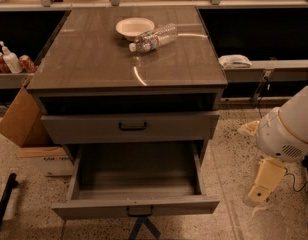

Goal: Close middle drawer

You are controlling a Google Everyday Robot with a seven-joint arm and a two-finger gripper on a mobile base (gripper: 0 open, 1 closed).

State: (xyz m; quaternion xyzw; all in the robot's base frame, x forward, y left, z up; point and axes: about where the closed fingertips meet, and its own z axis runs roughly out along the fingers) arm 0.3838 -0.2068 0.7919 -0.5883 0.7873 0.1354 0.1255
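Note:
The middle drawer (136,206) is pulled far out at the bottom of the grey cabinet. It has a low slim front panel, a small black bar handle (139,212) and an empty deep box body. Above it is a drawer with a taller front panel (129,127), nearly flush with the cabinet. My arm's white rounded joint (289,129) is to the right of the cabinet. The cream gripper (261,186) hangs down below the joint, level with the open drawer and apart from its right side.
A white bowl (134,27) and a lying plastic bottle (154,37) are on the cabinet top (94,59). A cardboard box (19,121) stands at the left. Cans and a bottle (9,60) sit on the left shelf. A white object (234,61) lies on the right shelf. The floor is speckled.

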